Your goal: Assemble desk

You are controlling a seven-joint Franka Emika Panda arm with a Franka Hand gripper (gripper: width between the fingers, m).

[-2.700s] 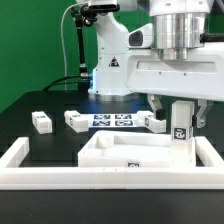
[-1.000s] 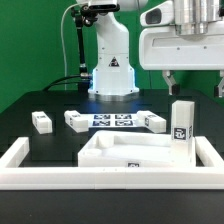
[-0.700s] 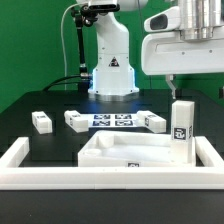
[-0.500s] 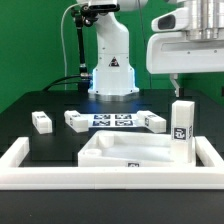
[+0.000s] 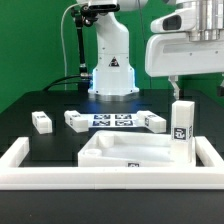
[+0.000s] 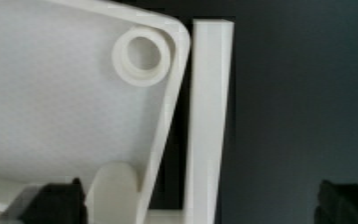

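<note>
Now: fingers (image 5: 174, 82) spread wide, empty, above upright leg (image 5: 180, 121) at tabletop (image 5: 105, 162) corner, exterior view's right | step: likely leg one seated | next: you fetch a loose leg (image 5: 152, 121) off the counter (image 5: 60, 142), grip square.

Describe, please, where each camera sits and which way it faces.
Exterior view: low by the table's edge, facing the robot base across the barrier wall, tabletop and upright leg; the open end effector hangs at the exterior view's right.
Wrist view: on the wrist, looking down onto the tabletop and its round socket; the dark fingertips show.
Shared: the tabletop and the end effector.
</note>
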